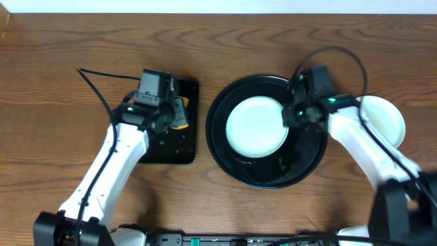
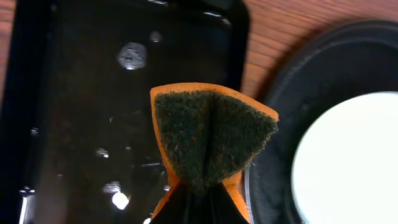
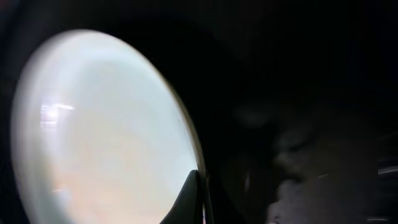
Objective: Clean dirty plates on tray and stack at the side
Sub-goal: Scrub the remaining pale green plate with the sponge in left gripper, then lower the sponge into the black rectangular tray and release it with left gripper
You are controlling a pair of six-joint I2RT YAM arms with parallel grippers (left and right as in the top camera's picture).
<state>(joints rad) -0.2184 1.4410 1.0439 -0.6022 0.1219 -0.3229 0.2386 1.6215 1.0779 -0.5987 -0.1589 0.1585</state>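
Tabletop (image 2: 273, 37) — left tool (image 2: 199, 208) pinches sponge (image 2: 211, 134).

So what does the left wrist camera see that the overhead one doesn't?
Only left wrist: the green scrubby face of the sponge, pinched in the left gripper, and water drops on the rectangular tray. Only overhead: the right gripper at the rim of the pale plate, and a second plate on the table. Both: the rectangular tray, the round tray and that pale plate on it.
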